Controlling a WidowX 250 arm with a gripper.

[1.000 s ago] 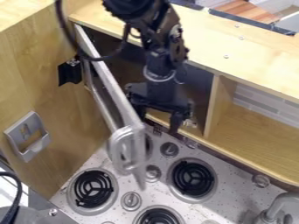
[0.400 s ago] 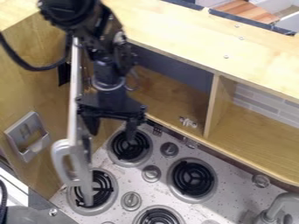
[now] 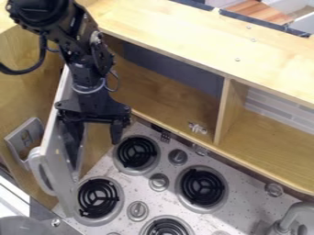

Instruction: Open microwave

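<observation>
Two fingers of the tool [image 3: 96, 137] stand spread beside the microwave door [image 3: 60, 153], which is swung wide open above the stove [image 3: 173, 202]. Thin and stiff, it likely pivots lightly; its looped handle [image 3: 41, 172] promises the surest hold.

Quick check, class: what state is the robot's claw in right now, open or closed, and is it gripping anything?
Claw: open, with nothing gripped.
</observation>
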